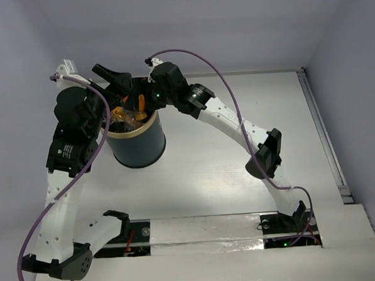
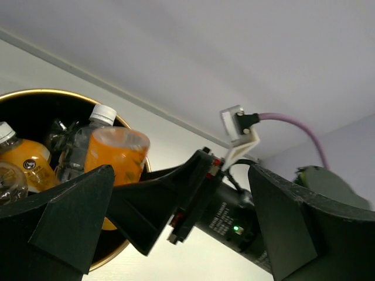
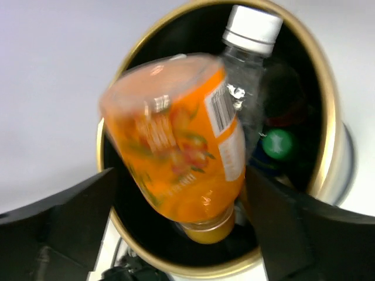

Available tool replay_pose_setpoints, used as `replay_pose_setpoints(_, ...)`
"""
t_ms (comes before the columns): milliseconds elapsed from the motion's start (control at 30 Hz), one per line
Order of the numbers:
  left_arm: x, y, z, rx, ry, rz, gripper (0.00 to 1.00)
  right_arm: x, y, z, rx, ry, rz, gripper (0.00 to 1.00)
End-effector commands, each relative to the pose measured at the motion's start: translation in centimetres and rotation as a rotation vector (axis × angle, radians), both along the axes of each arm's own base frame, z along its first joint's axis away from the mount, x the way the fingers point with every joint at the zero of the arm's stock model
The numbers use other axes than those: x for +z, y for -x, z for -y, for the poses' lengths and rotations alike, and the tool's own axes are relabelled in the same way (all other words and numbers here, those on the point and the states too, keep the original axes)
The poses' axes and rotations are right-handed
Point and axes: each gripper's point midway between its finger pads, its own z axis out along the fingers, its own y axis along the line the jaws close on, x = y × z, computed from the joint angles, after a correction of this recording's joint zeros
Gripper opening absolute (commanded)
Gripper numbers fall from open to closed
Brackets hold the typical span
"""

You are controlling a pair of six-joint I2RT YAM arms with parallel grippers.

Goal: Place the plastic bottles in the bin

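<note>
The bin (image 1: 137, 148) is a dark navy bucket with a gold rim (image 3: 328, 105), standing at the back left of the table. Several plastic bottles lie inside it: a clear one with a white cap (image 3: 252, 29), a green-capped one (image 3: 276, 143) and an orange one (image 2: 23, 161). An orange-filled bottle (image 3: 181, 152) hangs neck down over the bin's mouth, blurred, between the spread fingers of my right gripper (image 3: 181, 175), which is open. That same bottle (image 2: 117, 155) shows in the left wrist view. My left gripper (image 2: 180, 175) is open and empty, above the bin.
Both arms meet over the bin near the back wall (image 1: 232, 31). A purple cable (image 1: 215, 70) loops over the right arm. A metal rail (image 1: 322, 133) runs along the table's right edge.
</note>
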Motion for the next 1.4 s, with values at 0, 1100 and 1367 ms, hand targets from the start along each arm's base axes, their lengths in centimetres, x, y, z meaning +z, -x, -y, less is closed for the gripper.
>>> replay_pose_setpoints(0,0.3,0.1,-0.4,0.004,-0.037,0.024,0.99,0.4,0.3,2.0,-0.040,0.085,0.053,1.00)
replay_pose_setpoints(1100,3.7,8.1,-1.9,-0.036,-0.059,0.111,0.99,15.0,13.0,29.1,-0.422,-0.171,0.414,0.01)
replay_pose_setpoints(1367,1.4,11.8,-2.1,-0.071,-0.011,0.076,0.99,8.1,16.8,41.5,-0.754,-0.136,0.307,0.95)
